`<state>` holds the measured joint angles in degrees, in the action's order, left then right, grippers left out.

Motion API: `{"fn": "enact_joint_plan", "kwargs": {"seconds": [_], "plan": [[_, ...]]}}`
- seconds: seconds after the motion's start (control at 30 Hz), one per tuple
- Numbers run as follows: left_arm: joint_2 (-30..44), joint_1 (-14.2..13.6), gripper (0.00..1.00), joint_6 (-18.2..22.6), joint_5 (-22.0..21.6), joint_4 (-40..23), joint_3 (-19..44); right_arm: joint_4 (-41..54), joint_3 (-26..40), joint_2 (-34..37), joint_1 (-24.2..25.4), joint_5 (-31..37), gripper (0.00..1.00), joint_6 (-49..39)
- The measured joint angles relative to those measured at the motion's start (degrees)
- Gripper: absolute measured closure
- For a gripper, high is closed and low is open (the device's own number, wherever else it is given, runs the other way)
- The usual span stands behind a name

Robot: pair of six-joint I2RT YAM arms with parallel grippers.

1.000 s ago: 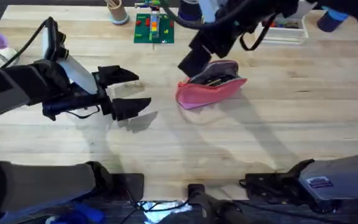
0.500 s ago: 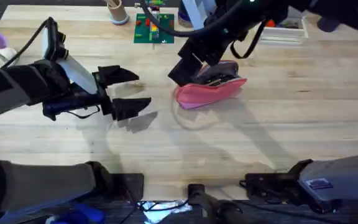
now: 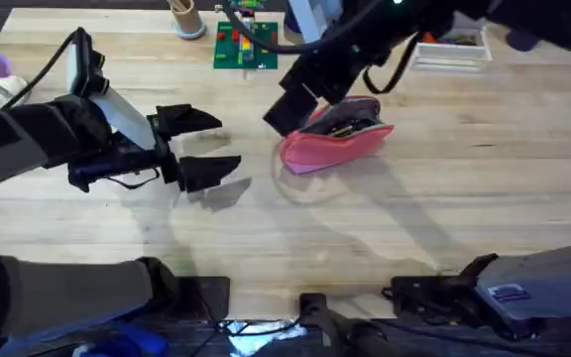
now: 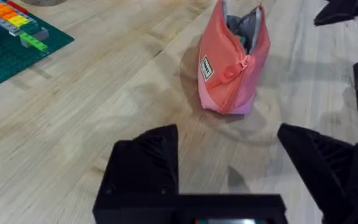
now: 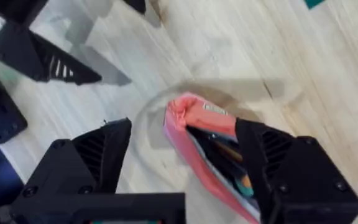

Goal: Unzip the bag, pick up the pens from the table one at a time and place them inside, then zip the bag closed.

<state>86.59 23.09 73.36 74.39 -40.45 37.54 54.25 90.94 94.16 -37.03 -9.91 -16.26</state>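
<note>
Bag (image 3: 337, 138), pink and soft, lies on the counter (image 3: 444, 208) a little beyond its middle, toward the far edge. Its zipper is open along the top, and dark pens (image 3: 343, 127) show inside the mouth; in the right wrist view an orange-yellow one (image 5: 232, 163) lies among them. In the left wrist view a small white label and a pink zipper pull show on the end of the bag (image 4: 234, 65) that faces the left side.

The right gripper (image 3: 295, 105) hangs well above that left end of the bag, its black fingers (image 5: 92, 155) spread wide and clear of the fabric. The left gripper (image 3: 198, 147) stays apart, toward the left edge of the counter, its fingers (image 4: 143, 163) also spread and holding nothing.

The counter is light wood with plank grain. Between the bag and the near edge the wood is bare, and also to the right of the bag. Near the far edge stand a green building-brick plate (image 3: 245, 44) and a small cup with sticks (image 3: 187, 19); a white box (image 3: 451, 46) lies toward the far right corner.
</note>
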Motion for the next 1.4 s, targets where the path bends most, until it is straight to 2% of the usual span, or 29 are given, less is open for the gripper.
{"fn": "enact_joint_plan", "kwargs": {"seconds": [0.27, 1.03, 1.13, 1.4], "plan": [[0.0, 0.0, 0.006, 0.0, 0.0, 0.0, 0.0, -1.3, 0.0, 4.4, -2.2, 0.5, 0.005, 0.2], [0.0, 0.0, 0.006, 0.0, 0.0, 0.0, 0.0, -1.5, 0.0, 15.7, -2.2, 3.1, 0.007, 0.4], [0.0, 0.0, 0.006, 0.0, 0.0, 0.0, 0.0, -1.5, 0.0, 15.9, -2.2, 3.2, 0.061, 0.4], [0.0, 0.0, 0.006, 0.0, 0.0, 0.0, 0.0, 0.1, 0.0, 15.9, -2.2, 3.7, 0.312, 0.4]]}}
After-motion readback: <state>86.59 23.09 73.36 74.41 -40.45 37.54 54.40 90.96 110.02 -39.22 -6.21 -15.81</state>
